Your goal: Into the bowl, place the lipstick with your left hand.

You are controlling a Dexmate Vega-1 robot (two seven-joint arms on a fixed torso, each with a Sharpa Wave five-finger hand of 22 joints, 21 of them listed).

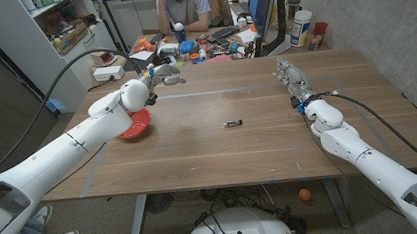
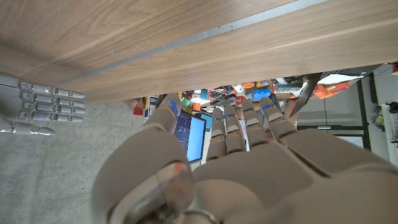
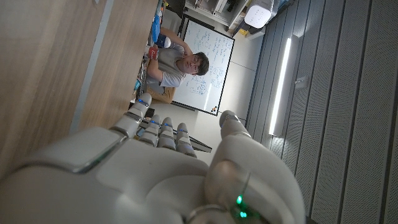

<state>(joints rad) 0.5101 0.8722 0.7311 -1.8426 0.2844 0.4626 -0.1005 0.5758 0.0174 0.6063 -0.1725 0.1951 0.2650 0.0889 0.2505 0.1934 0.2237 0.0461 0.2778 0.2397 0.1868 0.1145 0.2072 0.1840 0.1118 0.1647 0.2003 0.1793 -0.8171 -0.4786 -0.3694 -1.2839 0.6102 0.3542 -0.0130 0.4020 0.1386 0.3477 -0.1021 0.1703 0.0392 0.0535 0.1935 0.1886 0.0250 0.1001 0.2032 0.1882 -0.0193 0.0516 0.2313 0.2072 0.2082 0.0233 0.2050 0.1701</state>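
Observation:
The lipstick (image 1: 232, 123), a small dark tube, lies on its side near the middle of the wooden table (image 1: 221, 155). The red bowl (image 1: 136, 126) sits at the left, partly covered by my left forearm. My left hand (image 1: 161, 73) is raised beyond the bowl toward the far left of the table, well away from the lipstick, fingers apart and holding nothing; in the left wrist view the left hand (image 2: 236, 143) reaches toward the table's far edge. My right hand (image 1: 292, 76) stays at the right side with fingers stretched out, empty, and the right hand (image 3: 155, 155) looks the same in its wrist view.
Several small colourful items (image 1: 201, 51) crowd the table's far edge. A person (image 1: 184, 5) sits behind it. A monitor (image 1: 264, 0) and a white container (image 1: 302, 27) stand at the far right. Pale tape lines (image 1: 214, 93) mark the tabletop.

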